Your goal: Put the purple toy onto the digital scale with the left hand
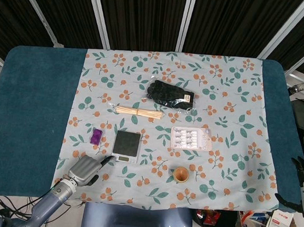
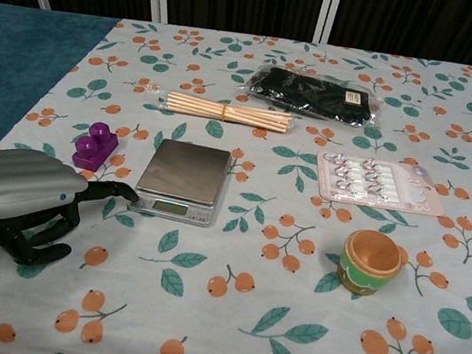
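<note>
The purple toy (image 1: 96,136) (image 2: 95,145) is a small studded block lying on the floral cloth just left of the digital scale (image 1: 126,145) (image 2: 182,179). The scale's dark platform is bare. My left hand (image 1: 87,170) (image 2: 26,198) hovers low over the cloth near the front edge, in front of the toy and a little left of the scale. It holds nothing; its fingers bend loosely downward and one points toward the scale. My right hand (image 1: 300,180) shows only partly at the table's right edge, with dark fingers spread and nothing seen in it.
A bundle of wooden sticks (image 1: 139,112) (image 2: 228,111) lies behind the scale, with a black packet (image 1: 170,94) (image 2: 314,95) further back. A blister pack (image 1: 191,138) (image 2: 379,183) and a small wooden cup (image 1: 181,174) (image 2: 371,261) sit right of the scale.
</note>
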`<state>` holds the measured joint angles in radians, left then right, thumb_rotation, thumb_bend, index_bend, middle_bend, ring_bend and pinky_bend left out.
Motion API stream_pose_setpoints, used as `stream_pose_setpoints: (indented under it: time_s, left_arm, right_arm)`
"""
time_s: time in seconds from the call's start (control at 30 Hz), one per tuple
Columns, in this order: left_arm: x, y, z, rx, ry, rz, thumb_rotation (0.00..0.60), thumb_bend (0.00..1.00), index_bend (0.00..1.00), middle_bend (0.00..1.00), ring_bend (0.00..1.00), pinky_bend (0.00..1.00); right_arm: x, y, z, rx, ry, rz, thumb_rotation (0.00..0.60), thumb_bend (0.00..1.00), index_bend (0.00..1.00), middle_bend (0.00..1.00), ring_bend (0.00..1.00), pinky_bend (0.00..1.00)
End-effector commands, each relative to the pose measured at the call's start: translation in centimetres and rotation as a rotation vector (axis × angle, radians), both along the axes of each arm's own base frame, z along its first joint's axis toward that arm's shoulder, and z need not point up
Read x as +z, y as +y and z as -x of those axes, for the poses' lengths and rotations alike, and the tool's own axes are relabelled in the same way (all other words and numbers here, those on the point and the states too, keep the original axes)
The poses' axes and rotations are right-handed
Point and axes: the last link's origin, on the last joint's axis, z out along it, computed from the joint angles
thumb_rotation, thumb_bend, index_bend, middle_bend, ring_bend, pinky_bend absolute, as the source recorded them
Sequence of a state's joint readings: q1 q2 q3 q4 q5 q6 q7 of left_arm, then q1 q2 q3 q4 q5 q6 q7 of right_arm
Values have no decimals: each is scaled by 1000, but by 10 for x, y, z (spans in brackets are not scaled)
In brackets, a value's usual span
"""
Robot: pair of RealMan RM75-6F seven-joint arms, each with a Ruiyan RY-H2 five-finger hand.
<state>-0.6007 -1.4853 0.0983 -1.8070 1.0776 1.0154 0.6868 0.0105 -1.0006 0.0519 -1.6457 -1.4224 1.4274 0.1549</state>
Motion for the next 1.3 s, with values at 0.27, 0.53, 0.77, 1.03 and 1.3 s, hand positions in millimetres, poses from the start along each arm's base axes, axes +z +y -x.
stream_pose_setpoints:
  time_s: [0.27, 0.53, 0.77, 1.03, 1.3]
  left_arm:
    - [1, 0, 0, 2, -1, -3, 600, 462, 109, 760, 749, 719]
    - [1, 0, -1, -4, -1, -3, 600, 462, 109, 760, 749, 719]
    - [1, 1, 0, 0, 2, -4, 600, 462, 109, 761, 749, 719]
    - [1, 1, 0, -1, 5, -2, 600, 462, 118, 760, 749, 719]
    - [0, 2, 1, 1, 8, -1, 600, 462, 118, 761, 749, 719]
  right_arm:
    - [0, 0, 0, 0, 0, -2, 600, 77, 0, 0, 128, 180]
    - [1, 0, 0, -2, 0, 0, 600, 77, 0, 0, 128, 180]
    - [1, 0, 1, -5, 2, 0, 600, 78, 0, 0, 128, 180]
    - [0, 0, 1, -7, 3, 0, 600, 77, 0, 0, 128, 180]
    - [1, 0, 1, -9, 2, 0, 600, 78, 0, 0, 129, 180]
